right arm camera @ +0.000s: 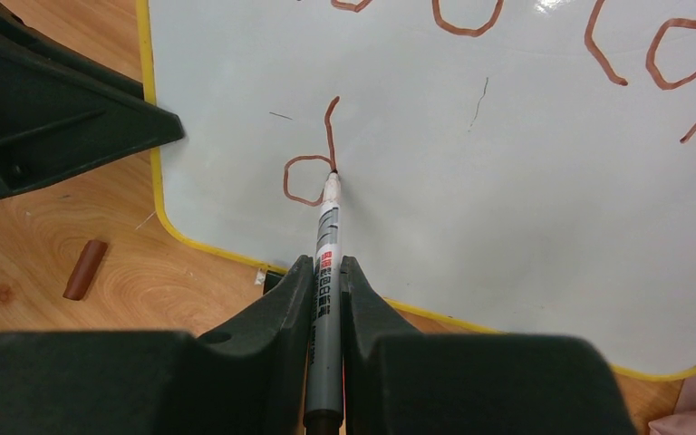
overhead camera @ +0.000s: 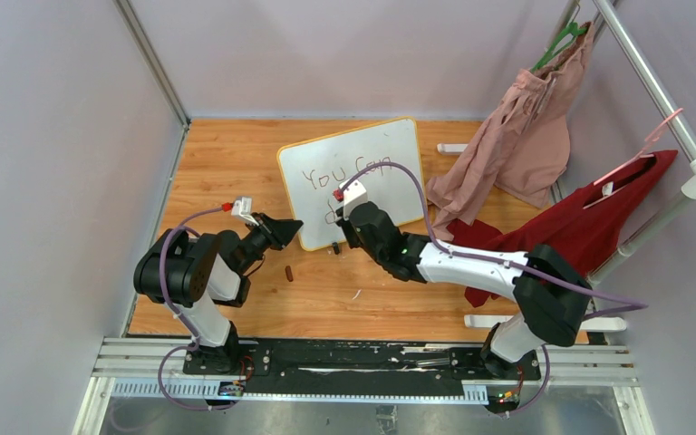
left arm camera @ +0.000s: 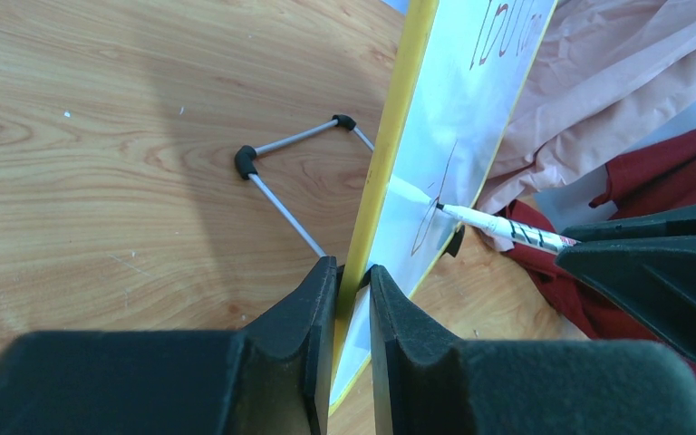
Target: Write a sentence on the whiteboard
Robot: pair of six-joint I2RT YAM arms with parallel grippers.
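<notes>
Wooden tabletop (overhead camera: 227, 163) surveyed. At left, the left hand (left arm camera: 352, 272) is clenched on the yellow-framed edge of the rectangular white whiteboard (overhead camera: 390, 145), which stands propped mid-tabletop on a thin wire stand (left arm camera: 246, 161). A small brown cylindrical cap (right arm camera: 84, 269) lies loose on the tabletop near the board's lower left corner, between the two hands. The reddish-brown handwritten sentence (overhead camera: 344, 170) reads "You Can", with a lone "d" beneath. The right hand (right arm camera: 326, 272) grasps a slim grey-and-white marker (right arm camera: 328, 217), its tip touching that "d". At right, a pink hanging garment (overhead camera: 517, 136) drapes just beside the board's right edge. A dark red garment (overhead camera: 616, 208) lies beyond the right arm.
</notes>
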